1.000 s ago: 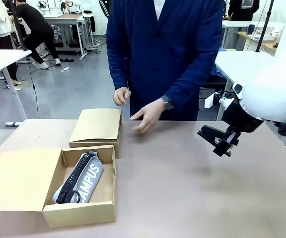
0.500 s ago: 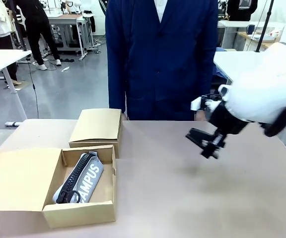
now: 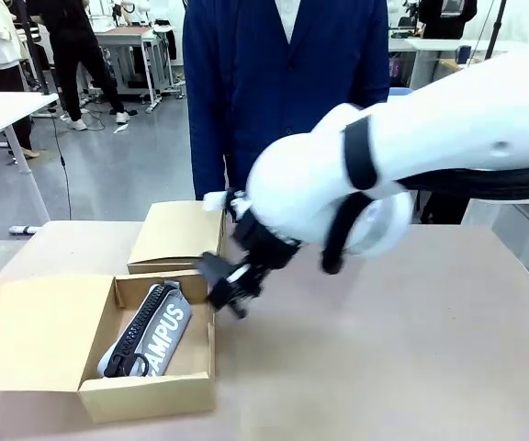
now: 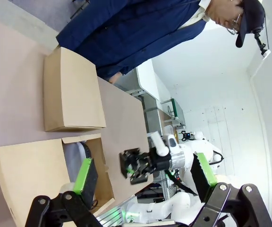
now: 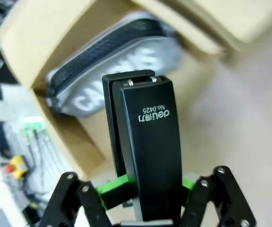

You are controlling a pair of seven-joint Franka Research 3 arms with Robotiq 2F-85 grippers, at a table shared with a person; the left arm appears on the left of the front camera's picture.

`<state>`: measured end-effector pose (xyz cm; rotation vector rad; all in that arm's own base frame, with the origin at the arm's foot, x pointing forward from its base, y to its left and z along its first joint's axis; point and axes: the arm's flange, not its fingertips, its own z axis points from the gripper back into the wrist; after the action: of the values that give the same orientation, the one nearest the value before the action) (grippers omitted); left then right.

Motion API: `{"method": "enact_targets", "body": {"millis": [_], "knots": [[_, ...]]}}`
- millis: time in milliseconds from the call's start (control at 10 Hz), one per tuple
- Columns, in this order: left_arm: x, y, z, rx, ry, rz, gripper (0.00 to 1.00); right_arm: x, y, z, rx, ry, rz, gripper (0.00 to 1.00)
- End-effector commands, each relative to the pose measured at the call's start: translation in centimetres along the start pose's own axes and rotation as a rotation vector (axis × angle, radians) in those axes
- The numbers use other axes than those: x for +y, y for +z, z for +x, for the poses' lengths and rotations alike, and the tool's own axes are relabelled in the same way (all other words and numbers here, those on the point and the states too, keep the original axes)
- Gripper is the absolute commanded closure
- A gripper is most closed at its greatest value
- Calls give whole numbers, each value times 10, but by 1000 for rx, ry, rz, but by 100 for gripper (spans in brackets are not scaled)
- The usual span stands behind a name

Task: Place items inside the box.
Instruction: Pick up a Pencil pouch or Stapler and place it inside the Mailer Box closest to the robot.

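Observation:
The open cardboard box [image 3: 99, 402] stands at the table's front left with the grey "CAMPUS" pencil case [image 3: 159, 331] lying inside. My right gripper [image 3: 230, 296] hangs just above the box's right wall, shut on a black stapler [image 3: 217, 276]. In the right wrist view the stapler [image 5: 150, 142] sticks out from between the green pads of the gripper [image 5: 145, 187], over the pencil case [image 5: 122, 80] and the box [image 5: 41, 28]. My left gripper [image 4: 142, 163] stands open and empty, looking across at the box [image 4: 27, 175] and the right arm [image 4: 174, 153].
A second, closed cardboard box [image 3: 180, 234] sits behind the open one. A person in a dark blue coat [image 3: 283, 83] stands at the far edge. The open box's flap [image 3: 26, 331] lies flat to the left. Bare tabletop [image 3: 411, 349] stretches to the right.
My right arm has swung from the table's right side across to the left, carrying the stapler to the box's right wall. The person's hand has drawn back from the table.

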<state>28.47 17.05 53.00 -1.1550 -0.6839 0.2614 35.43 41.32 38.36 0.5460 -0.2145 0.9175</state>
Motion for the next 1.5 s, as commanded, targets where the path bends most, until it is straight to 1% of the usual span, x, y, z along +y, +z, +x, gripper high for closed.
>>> {"method": "enact_targets", "body": {"millis": [0, 100, 200, 300, 400, 500, 600, 700, 800, 900, 1000, 1100, 1200, 1300, 1400], "knots": [[-1, 0, 1, -10, -17, -22, 0, -14, -9, 0, 18, 130, 15, 100], [-1, 0, 1, -10, -17, -22, 0, 0, 0, 0, 0, 0, 0, 100], [-1, 0, 1, -10, -17, -22, 0, 0, 0, 0, 0, 0, 0, 100], [-1, 0, 1, -10, -17, -22, 0, 7, -23, 4, 25, 55, 32, 100], [-1, 0, 1, -10, -17, -22, 0, 11, -23, 8, -35, 55, 111, 100], [-1, 0, 1, -10, -17, -22, 0, 20, -24, 14, -58, -1, 183, 100], [-1, 0, 1, -10, -17, -22, 0, 36, -19, 21, -117, -123, 236, 100], [-1, 0, 1, -10, -17, -22, 0, 51, -11, 25, -195, -231, 252, 100], [-1, 0, 1, -10, -17, -22, 0, 62, -7, 31, -287, -422, 222, 100], [-1, 0, 1, -10, -17, -22, 0, 74, -13, 36, -321, -524, 177, 100], [-1, 0, 1, -10, -17, -22, 0, 85, -26, 39, -272, -564, 145, 100], [-1, 0, 1, -10, -17, -22, 0, 91, -31, 37, -235, -567, 96, 100], [-1, 0, 1, -10, -17, -22, 0, 91, -29, 33, -173, -522, 17, 100], [-1, 0, 1, -10, -17, -22, 0, 77, -19, 31, -269, -542, 163, 100], [-1, 0, 1, -10, -17, -22, 0, 82, -31, 22, -246, -537, 112, 100]]}}
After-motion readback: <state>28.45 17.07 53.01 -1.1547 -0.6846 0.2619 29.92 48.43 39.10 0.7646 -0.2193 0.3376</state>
